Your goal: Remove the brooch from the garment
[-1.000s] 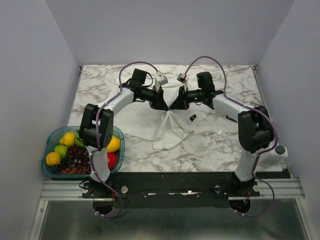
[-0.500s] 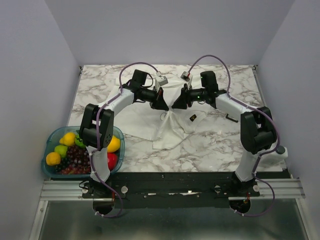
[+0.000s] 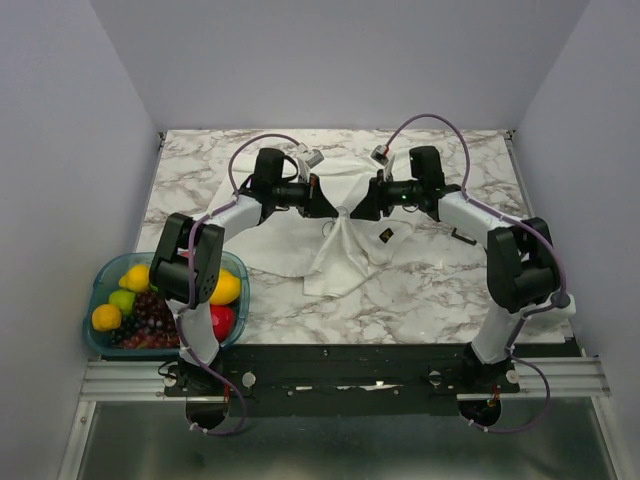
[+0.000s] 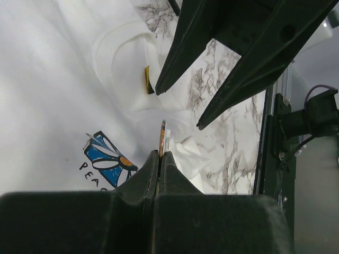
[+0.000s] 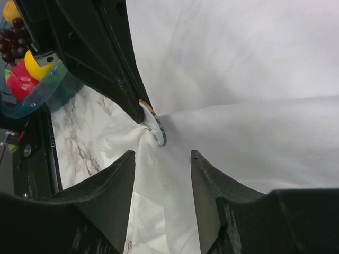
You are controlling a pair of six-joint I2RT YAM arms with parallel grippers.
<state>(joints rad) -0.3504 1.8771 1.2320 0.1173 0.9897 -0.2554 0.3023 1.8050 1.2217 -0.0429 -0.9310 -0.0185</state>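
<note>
The white garment [image 3: 280, 240] lies spread on the marble table, drawn up into a peak at its middle. My left gripper [image 3: 335, 208] is shut on the brooch [image 4: 162, 135], a thin disc seen edge-on that sticks out past the left gripper [image 4: 160, 154]. In the right wrist view the brooch [image 5: 160, 131] shows a blue and orange rim, with cloth [image 5: 238, 79] pulled taut up to it. My right gripper [image 5: 162, 153] stands open just short of the brooch, facing the left one, nothing between its fingers. It shows as two spread fingers [image 4: 180, 63] in the left wrist view.
A blue flower print [image 4: 108, 159] marks the cloth beside the left fingers. The dark diamond logo [image 3: 385, 236] lies right of the peak. A clear blue fruit basket [image 3: 100, 280] sits at the near left edge. A small dark object [image 3: 462, 237] lies by the right arm.
The left gripper has closed on the brooch. The right gripper has let go, opened and backed off a little to the right. The cloth stays peaked.
</note>
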